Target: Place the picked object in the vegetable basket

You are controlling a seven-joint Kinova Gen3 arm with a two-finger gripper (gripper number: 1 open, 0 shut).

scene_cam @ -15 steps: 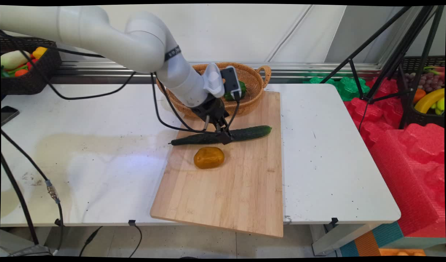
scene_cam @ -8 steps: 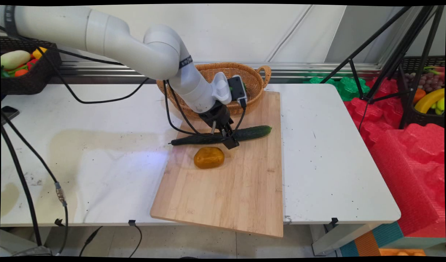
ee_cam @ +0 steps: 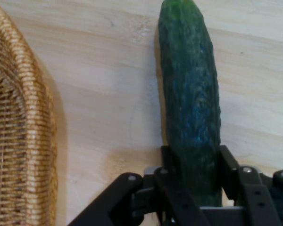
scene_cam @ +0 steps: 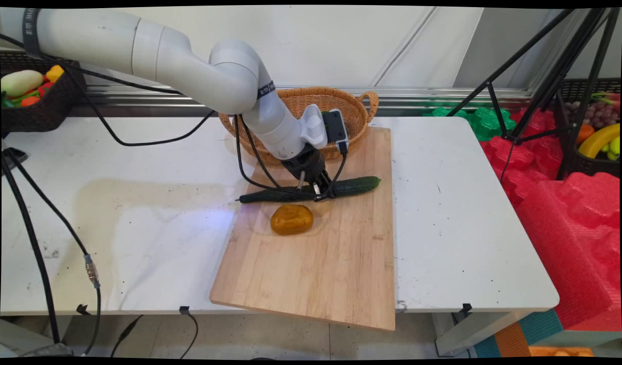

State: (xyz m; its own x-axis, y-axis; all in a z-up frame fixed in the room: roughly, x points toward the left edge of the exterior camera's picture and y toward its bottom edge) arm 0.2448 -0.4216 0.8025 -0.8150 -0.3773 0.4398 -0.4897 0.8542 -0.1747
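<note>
Pincer [scene_cam: 323, 191]: clamped across the cucumber's [ee_cam: 191, 108] middle, low on the cutting board [scene_cam: 336, 263].
Cucumber: lies near the board's far edge, beside the wicker basket [scene_cam: 352, 104].
Nearby: brown potato [scene_cam: 291, 219] just in front.
Risk: the long cucumber may pivot or slip in this narrow grip.

Support: white table [scene_cam: 453, 213], spanning most of the frame, its top marked with a pale brownish stain at centre left.
On it, centre: wooden cutting board [scene_cam: 331, 268], its lower edge jutting past the table's near edge.
On it, upper centre: woven basket [scene_cam: 359, 109], at the board's upper end and overlapping its far edge.
On it, far left: dark phone [scene_cam: 9, 154], mostly cut off at the frame edge.
Across it, left: black cables [scene_cam: 128, 143].
</note>
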